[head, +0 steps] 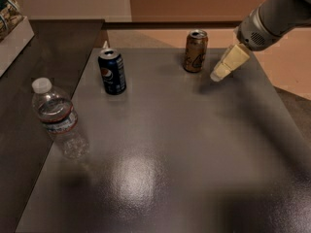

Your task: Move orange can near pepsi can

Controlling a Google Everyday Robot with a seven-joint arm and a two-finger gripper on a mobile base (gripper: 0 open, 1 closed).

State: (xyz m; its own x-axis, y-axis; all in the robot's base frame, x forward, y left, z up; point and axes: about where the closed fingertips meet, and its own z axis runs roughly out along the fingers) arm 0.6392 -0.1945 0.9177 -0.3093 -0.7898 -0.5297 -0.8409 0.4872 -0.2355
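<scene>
The orange can [195,51] stands upright at the far edge of the dark table [194,144], right of centre. The pepsi can [112,71] stands upright to its left, a good gap away. My gripper [216,74] hangs from the arm at the upper right, just to the right of the orange can and apart from it. Its pale fingers [228,63] point down and to the left, toward the can's base. It holds nothing.
A clear plastic water bottle [59,118] with a white cap stands near the table's left edge. A lower dark surface lies to the left, with a box [12,25] at the far left corner. The table's right edge runs close to the arm.
</scene>
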